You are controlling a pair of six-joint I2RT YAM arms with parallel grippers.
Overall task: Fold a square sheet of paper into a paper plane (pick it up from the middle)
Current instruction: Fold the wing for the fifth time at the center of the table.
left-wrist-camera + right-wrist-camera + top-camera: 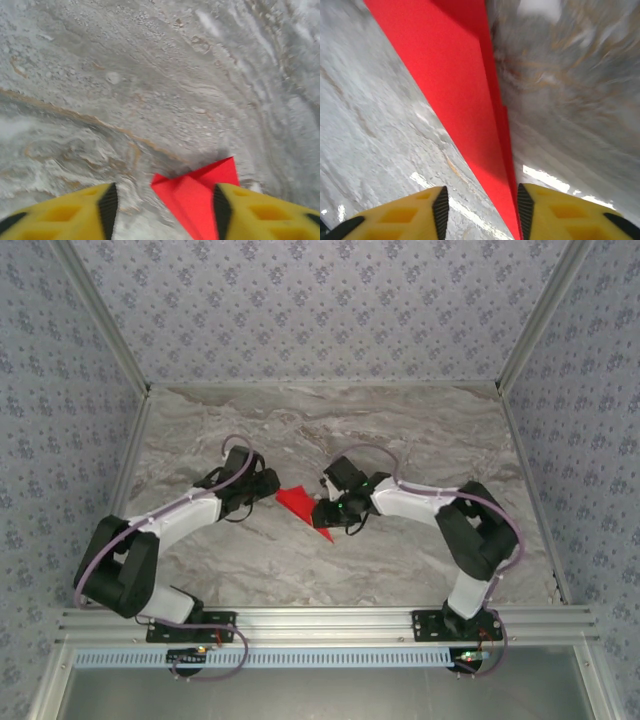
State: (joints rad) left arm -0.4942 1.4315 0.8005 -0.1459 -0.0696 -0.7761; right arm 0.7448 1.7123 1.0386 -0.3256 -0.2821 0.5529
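1) Logging paper plane (pixel 303 506) as narrow red dart w/ layered creases, lying flat mid-table (pixel 400 430) on marble top, btw both grippers.
2) Judging it v. light and thin: floppy at wings, stiffer along folded spine, prob. sliding easily on smooth stone, crumpling if squeezed hard. Recommending pinching at mid spine, where layers are stacking.
3) Seeing left gripper (pixel 164 207) w/ jaws standing apart, gripping nothing, plane's broad end showing btw them.
4) Seeing right gripper (pixel 481 210) likewise unclenched, plane's long edge running close along one finger; touching or not, cannot tell.
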